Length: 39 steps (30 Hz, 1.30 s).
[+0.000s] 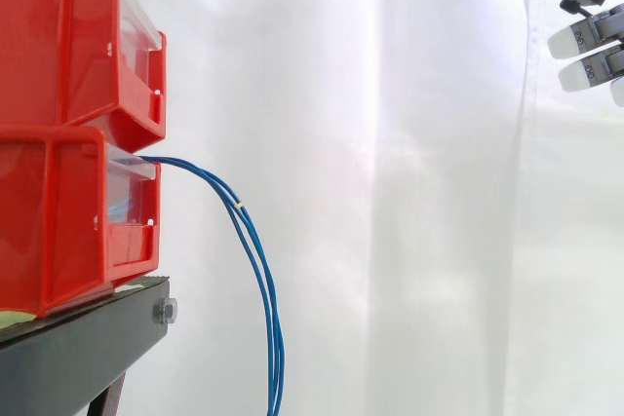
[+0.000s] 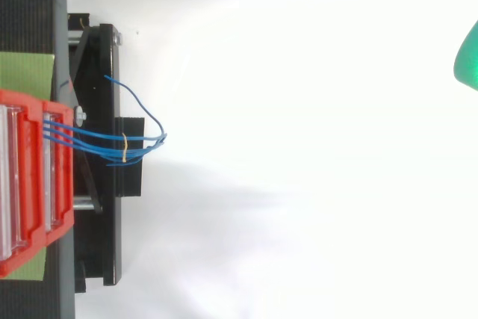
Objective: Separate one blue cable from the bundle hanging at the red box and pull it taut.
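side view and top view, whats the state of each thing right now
hand: open, holding nothing, well apart from the cables
blue cables: slack, hanging from the lower bin, none separated
yellow band: around the cables
upper bin: stacked on the lower bin
lower bin: resting on the black stand

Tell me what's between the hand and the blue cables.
Nothing: in the side view the stretch between hand and cables is bare, only white curtain behind.
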Motion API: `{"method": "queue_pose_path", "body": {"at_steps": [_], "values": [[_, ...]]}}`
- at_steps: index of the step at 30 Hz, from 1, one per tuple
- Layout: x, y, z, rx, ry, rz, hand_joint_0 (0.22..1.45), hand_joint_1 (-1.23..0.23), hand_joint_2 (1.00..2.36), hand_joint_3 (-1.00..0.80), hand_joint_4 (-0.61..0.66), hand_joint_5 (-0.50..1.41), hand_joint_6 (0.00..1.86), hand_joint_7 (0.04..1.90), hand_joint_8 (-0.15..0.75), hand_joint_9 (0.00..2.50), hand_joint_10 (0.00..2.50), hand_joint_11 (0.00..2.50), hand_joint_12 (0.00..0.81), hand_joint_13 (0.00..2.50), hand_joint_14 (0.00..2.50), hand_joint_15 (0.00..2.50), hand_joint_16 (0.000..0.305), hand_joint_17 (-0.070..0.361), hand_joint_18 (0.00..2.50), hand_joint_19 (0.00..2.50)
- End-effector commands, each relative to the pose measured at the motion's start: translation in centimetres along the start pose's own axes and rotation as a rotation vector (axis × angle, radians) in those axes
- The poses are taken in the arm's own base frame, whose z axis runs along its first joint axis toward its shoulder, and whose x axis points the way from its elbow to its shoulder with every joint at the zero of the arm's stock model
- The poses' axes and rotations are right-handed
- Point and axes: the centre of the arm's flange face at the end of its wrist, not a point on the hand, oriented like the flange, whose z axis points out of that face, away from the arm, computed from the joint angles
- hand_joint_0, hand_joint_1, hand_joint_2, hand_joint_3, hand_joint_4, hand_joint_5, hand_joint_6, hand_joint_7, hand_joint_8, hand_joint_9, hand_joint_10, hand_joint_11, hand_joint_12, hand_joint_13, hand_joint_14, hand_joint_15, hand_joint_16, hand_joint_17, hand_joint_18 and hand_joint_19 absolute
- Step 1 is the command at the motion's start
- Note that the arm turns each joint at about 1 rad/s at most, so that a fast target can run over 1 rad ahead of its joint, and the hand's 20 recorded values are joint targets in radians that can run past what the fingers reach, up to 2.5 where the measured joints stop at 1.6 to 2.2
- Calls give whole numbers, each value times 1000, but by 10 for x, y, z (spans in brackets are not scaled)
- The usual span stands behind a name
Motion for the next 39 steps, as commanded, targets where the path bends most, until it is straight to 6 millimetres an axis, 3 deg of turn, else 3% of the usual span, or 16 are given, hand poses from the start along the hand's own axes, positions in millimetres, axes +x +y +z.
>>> {"method": "queue_pose_path", "body": {"at_steps": [1,8,22,29,34,39], "values": [[1,0,0,0,1,0,545,-497,1000,-500,102,-268,502,750,180,76,1,0,299,0,0,14,45,101,11,350],[0,0,0,0,0,0,565,-630,1000,-500,118,-260,502,744,190,136,0,0,289,58,0,0,40,91,104,237],[2,-8,-6,73,13,-34,557,-591,1000,-500,123,-260,502,739,194,135,0,0,288,49,0,0,40,89,93,237],[7,-17,4,72,-18,-84,555,-583,1000,-500,125,-259,502,740,193,134,0,0,289,48,1,0,40,89,93,245],[14,-36,23,65,-54,-83,556,-580,1000,-500,125,-259,502,739,193,135,0,0,289,48,0,7,40,89,92,245],[29,-75,49,87,-68,-87,556,-579,1000,-500,126,-259,502,740,194,135,0,0,289,48,0,0,40,89,91,245]]}}
